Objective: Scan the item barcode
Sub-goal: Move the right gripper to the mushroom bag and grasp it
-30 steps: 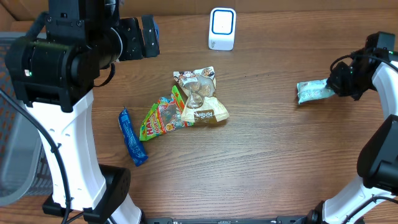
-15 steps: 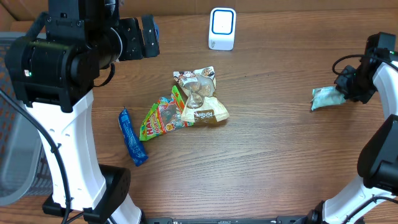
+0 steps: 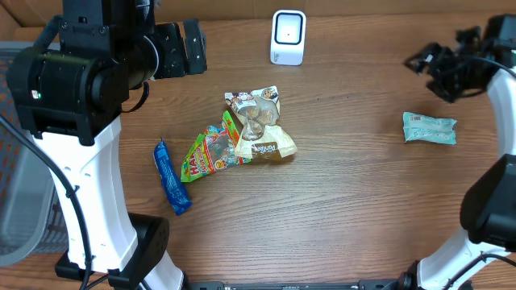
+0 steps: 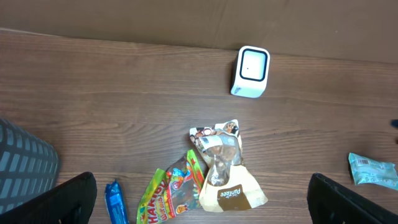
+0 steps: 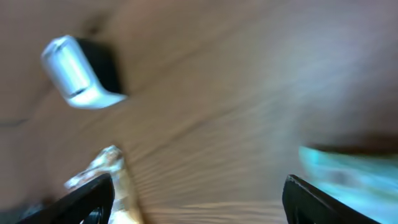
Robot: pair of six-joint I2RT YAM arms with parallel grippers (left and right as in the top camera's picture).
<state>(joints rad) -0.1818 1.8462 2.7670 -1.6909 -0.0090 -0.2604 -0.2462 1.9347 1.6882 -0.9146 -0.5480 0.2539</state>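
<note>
Desk (image 3: 347, 201): brown wood grain; white blue-faced box scanner (image 3: 288, 36) at far edge.
Item: pale teal flat plastic packet (image 3: 429, 127) lies free at right; I judge it set aside.
Right tool (image 5: 196, 202): spread, empty, beyond packet.
Left tool (image 4: 199, 199): spread, empty.

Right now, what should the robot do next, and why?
Probably reach the right fingers to the snack pile for another one. They stand open and empty, and the teal packet lies alone on the table.
</note>
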